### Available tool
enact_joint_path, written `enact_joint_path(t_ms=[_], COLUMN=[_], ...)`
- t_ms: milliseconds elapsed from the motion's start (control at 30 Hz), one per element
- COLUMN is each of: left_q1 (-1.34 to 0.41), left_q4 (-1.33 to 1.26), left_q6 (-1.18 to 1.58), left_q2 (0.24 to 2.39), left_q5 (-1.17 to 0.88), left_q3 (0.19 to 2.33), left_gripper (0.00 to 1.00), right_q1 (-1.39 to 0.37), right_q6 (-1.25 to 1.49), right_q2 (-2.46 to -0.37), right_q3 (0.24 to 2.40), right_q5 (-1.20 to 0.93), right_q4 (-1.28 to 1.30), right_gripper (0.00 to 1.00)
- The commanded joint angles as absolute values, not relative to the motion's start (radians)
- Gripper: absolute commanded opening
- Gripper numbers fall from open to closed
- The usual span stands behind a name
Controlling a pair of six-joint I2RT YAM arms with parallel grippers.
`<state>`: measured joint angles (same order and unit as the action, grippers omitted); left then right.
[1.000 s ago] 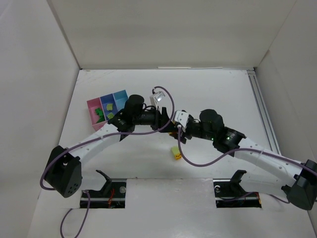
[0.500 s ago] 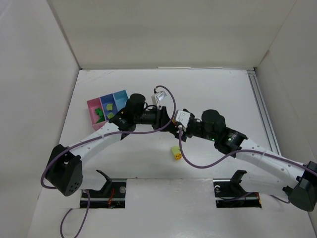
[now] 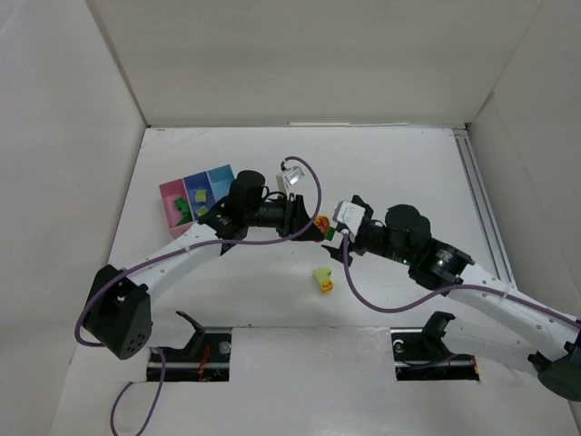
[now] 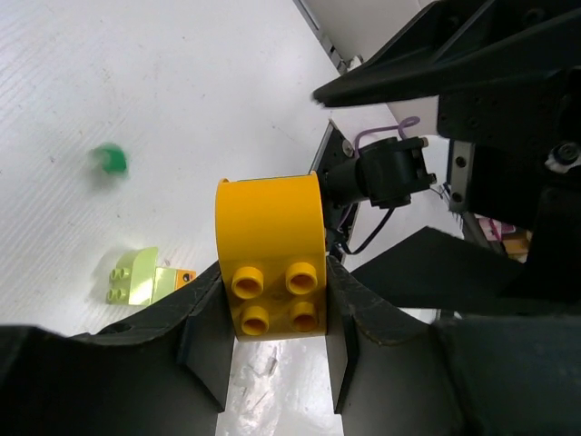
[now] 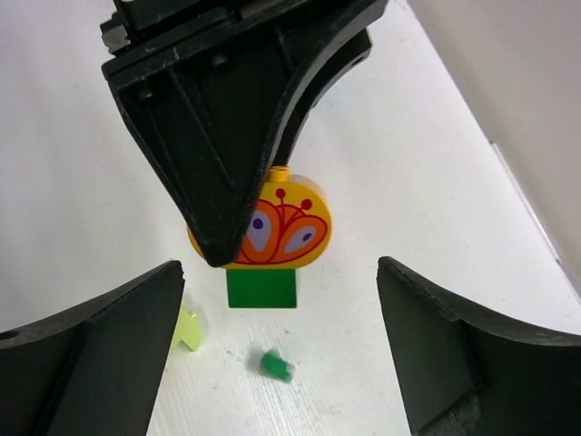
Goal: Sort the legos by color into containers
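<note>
My left gripper [image 3: 313, 227] is shut on a brick stack [image 3: 321, 224], held above the table's middle. In the left wrist view the gripper [image 4: 272, 277] clamps its yellow-orange brick [image 4: 270, 250]. The right wrist view shows the stack's round orange butterfly piece [image 5: 277, 229] with a green brick [image 5: 261, 288] under it. My right gripper [image 3: 339, 242] is open and empty just right of the stack, and its open jaws [image 5: 280, 265] face the stack. A pale yellow-green brick [image 3: 323, 279] lies on the table below. A small dark green piece [image 5: 275, 366] looks blurred. The containers [image 3: 195, 193], one pink and two blue, hold green bricks.
White walls enclose the table on the left, back and right. A metal rail [image 3: 479, 204] runs along the right side. The left arm's purple cable [image 3: 304, 177] loops above the grippers. The arm bases [image 3: 204, 350] sit at the near edge.
My right gripper has drawn back to the right, away from the stack, and is open. My left gripper still holds the stack at about the same place.
</note>
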<state>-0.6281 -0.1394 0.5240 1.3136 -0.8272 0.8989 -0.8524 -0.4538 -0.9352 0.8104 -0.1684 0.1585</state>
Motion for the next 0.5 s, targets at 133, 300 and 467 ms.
enact_joint_path(t_ms=[133, 300, 467], left_q1=[-0.626, -0.626, -0.626], left_q4=[-0.170, -0.170, -0.170], left_q6=[0.489, 0.489, 0.489], left_q2=[1.259, 1.259, 1.269], left_q5=[-0.878, -0.877, -0.887], left_q3=[0.936, 0.936, 0.936], left_gripper=[0.07, 0.07, 0.07], right_q1=[-0.857, -0.857, -0.857], right_q6=[-0.433, -0.433, -0.433], right_q2=[-0.904, -0.943, -0.977], right_q3=[0.827, 0.847, 0.847], right_q5=[-0.126, -0.159, -0.158], right_q4=[0.169, 0.189, 0.181], right_gripper=[0.91, 0.89, 0.87])
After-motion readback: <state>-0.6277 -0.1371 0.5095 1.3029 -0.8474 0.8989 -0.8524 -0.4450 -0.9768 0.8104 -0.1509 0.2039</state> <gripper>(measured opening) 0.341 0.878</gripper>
